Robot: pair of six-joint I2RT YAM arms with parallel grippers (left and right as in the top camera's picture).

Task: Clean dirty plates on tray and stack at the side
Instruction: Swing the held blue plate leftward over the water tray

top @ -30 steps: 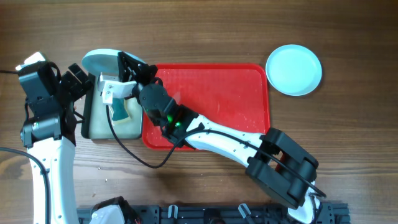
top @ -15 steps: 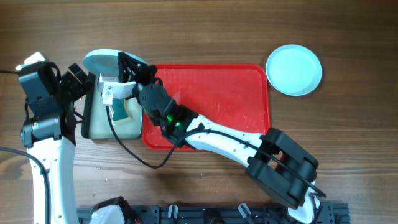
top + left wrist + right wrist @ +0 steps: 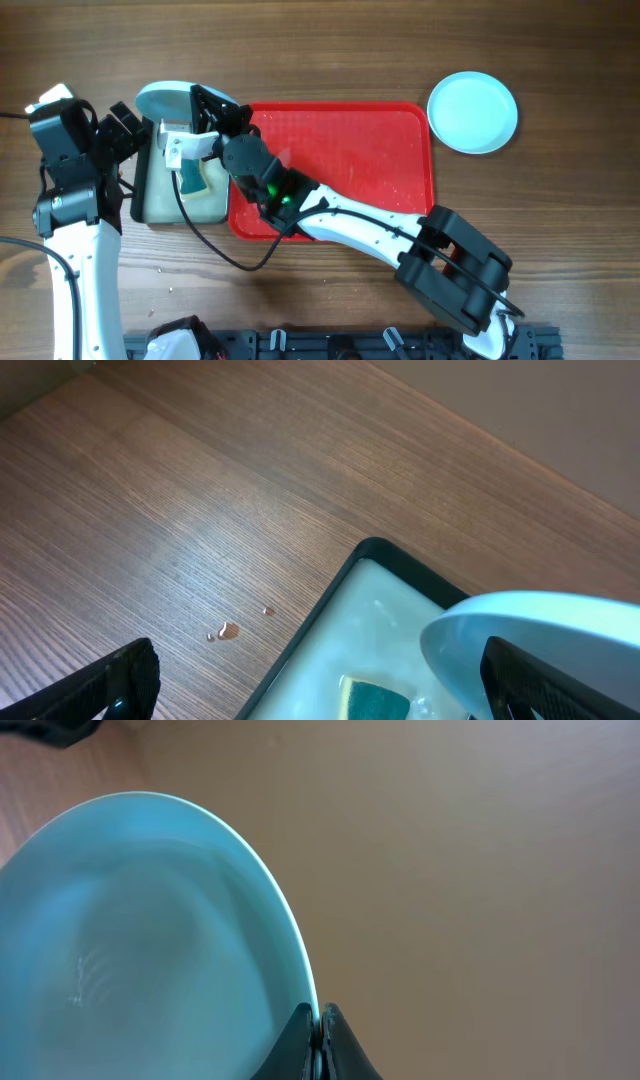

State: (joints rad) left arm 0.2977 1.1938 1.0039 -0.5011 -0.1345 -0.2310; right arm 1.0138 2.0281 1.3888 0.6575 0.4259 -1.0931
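My right gripper (image 3: 206,104) is shut on the rim of a pale turquoise plate (image 3: 163,97), holding it on edge over the far end of the small black-rimmed tray (image 3: 143,205). In the right wrist view the closed jaws (image 3: 318,1020) pinch the plate (image 3: 150,940) at its edge. My left gripper (image 3: 127,138) stands open beside that small tray, nothing between its fingers (image 3: 120,682); the held plate (image 3: 545,630) hangs ahead on the right. A second turquoise plate (image 3: 472,111) lies on the table at the far right. The red tray (image 3: 350,165) shows pale specks.
A green and yellow sponge (image 3: 192,181) lies in the wet small tray (image 3: 345,582). Small drops of liquid dot the wood left of it. The right arm (image 3: 380,235) reaches across the red tray's far left corner. A dark rack (image 3: 330,345) runs along the near edge.
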